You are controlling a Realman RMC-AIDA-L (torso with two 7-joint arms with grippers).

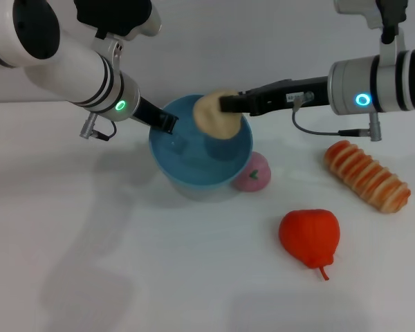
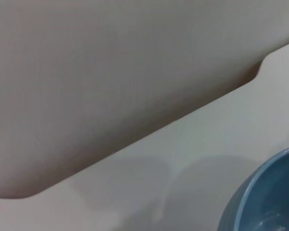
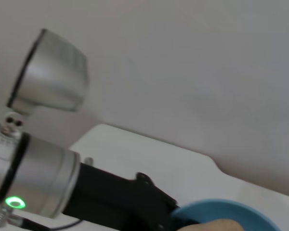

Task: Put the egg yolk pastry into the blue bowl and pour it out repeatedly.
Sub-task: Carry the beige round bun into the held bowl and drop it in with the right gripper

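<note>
While the left claw (image 1: 167,123) grips the left rim of the one blue bowl (image 1: 194,176), the right claw (image 1: 225,104) reaches in from the robot's right and is clenched on the single egg yolk pastry (image 1: 214,116), which hangs over the bowl's opening, above its far rim. Four loose things lie on the white table (image 1: 90,263): one bowl, one pink ball (image 1: 254,174) touching the bowl's right side, one red pear-shaped fruit (image 1: 309,236) nearer the front, and one orange-striped bread roll (image 1: 366,176) well apart to the right. From the right wrist, the bowl's rim (image 3: 231,209), a sliver of pastry (image 3: 216,225) and the left arm (image 3: 43,178) show.
</note>
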